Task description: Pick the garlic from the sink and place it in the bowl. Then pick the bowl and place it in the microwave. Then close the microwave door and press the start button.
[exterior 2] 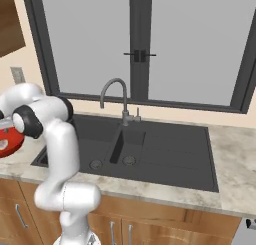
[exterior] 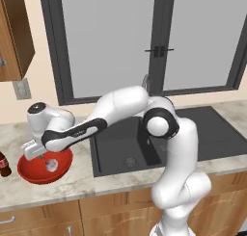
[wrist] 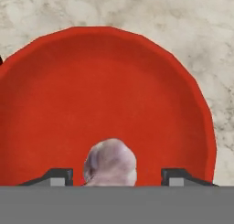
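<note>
Cabinets: wooden fronts (exterior: pixel 58 216) with metal handles run along the near edge, below the counter.
Counter: pale marbled stone (exterior: pixel 72 182); it carries the bowl at the left and the sink at the middle.
Sink: dark grey double basin (exterior 2: pixel 150 149) set in the counter, round drains near its front, curved metal faucet (exterior 2: pixel 117 96) at its 12 o'clock.
Room: beige wall, a large dark-framed window (exterior: pixel 144 37) behind the sink, a wood wall cabinet (exterior: pixel 14 32) at upper left, a wall outlet (exterior: pixel 21 89) below it.
Arm: rises in front of the sink, bends at the elbow and reaches left toward 9 o'clock, hand pointing down over the bowl.
Gripper (wrist: pixel 117 175): jaws spread apart, one tip on each side of the garlic with a gap showing both sides.
Garlic (wrist: pixel 111 163): whitish bulb between the tips, inside the bowl, near its centre.
Bowl (exterior: pixel 34 175): red, shallow, upright on the counter left of the sink.
Bottle: dark cola bottle (exterior: pixel 4 165) just beside the bowl at 9 o'clock.
Obstruction: the forearm hides part of the sink's left basin in the left base view.
</note>
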